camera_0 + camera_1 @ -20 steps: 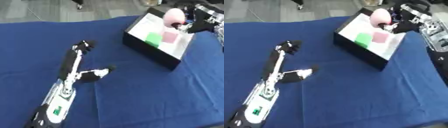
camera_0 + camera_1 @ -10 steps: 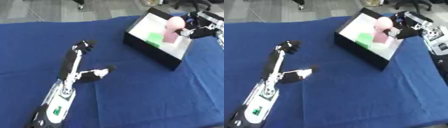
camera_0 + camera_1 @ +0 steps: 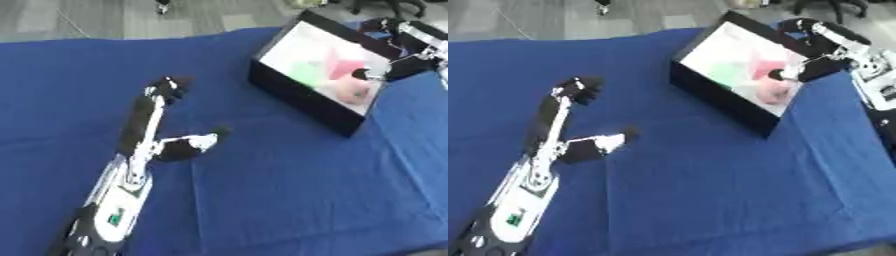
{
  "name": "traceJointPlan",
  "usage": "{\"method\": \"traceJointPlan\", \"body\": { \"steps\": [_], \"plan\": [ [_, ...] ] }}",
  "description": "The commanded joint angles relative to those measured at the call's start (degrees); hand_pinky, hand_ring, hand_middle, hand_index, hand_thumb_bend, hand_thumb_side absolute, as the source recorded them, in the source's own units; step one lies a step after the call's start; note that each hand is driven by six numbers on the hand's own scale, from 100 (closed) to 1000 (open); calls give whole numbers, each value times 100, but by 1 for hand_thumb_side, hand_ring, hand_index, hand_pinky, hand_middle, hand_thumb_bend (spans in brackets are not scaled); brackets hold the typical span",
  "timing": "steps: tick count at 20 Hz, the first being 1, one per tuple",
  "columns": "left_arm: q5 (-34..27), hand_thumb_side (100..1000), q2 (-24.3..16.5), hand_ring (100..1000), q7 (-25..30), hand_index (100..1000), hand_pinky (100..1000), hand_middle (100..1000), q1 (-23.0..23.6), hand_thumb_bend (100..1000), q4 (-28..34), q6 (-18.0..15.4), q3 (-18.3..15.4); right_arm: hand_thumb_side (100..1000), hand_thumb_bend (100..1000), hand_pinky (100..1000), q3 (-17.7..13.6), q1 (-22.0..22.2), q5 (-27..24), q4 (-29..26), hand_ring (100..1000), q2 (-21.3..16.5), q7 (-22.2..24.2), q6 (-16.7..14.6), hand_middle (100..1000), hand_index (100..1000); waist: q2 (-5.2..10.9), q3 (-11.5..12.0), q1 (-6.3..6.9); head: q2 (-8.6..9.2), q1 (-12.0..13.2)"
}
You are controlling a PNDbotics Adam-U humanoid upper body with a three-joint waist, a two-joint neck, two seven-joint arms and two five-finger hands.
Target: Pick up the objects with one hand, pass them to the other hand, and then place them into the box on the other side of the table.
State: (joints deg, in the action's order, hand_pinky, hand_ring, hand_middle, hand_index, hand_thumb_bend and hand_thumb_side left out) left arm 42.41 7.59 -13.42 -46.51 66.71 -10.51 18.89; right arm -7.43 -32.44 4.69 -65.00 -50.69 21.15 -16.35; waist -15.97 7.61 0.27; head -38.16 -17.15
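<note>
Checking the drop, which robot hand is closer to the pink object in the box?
Right. The right robot hand is at the box's rim beside the pink object; the left robot hand lies far across the blue cloth.

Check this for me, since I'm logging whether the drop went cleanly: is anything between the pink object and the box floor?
Nothing visible. The pink object already lies inside the box, beside green and pink items, with the right hand at the box's far rim.

left arm: enters from near left corner, forearm stretched far-right, lying low.
left hand point(image 3: 162, 125): open, fingers bent, tips pointing right, thumb splayed right.
right arm: enters from far right edge.
right hand point(image 3: 811, 60): far right, fingers spread open; nothing held.
</note>
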Motion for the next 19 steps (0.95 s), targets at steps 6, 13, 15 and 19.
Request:
{"method": "traceJointPlan", "body": {
  "steps": [6, 13, 15, 19],
  "plan": [
    [-2, 484, -96, 640, -29, 807, 620, 628, -49, 729, 91, 70, -74, 100, 517, 910, -278, 136, -572, -504, 1000, -366, -459, 172, 897, 926, 266, -10, 17, -101, 90],
    [-297, 538, -389, 657, -129, 828, 637, 646, -102, 608, 308, 420, -269, 175, 100, 926, -583, 500, -2682, -1477, 1000, -707, -1017, 392, 909, 915, 404, 9, 47, -280, 511],
    [-487, 535, -525, 673, -119, 837, 652, 662, -137, 550, 475, 580, -341, 188, 100, 925, -721, 738, -3266, -1764, 1000, -826, -1078, 368, 913, 925, 454, 34, 54, -328, 600],
    [-1030, 530, -893, 690, -66, 847, 665, 680, -202, 466, 961, 999, -550, 100, 215, 910, -1214, 1451, -4029, -2395, 1000, -936, -1165, 202, 907, 922, 543, 81, 77, -408, 671]
  ]
}}
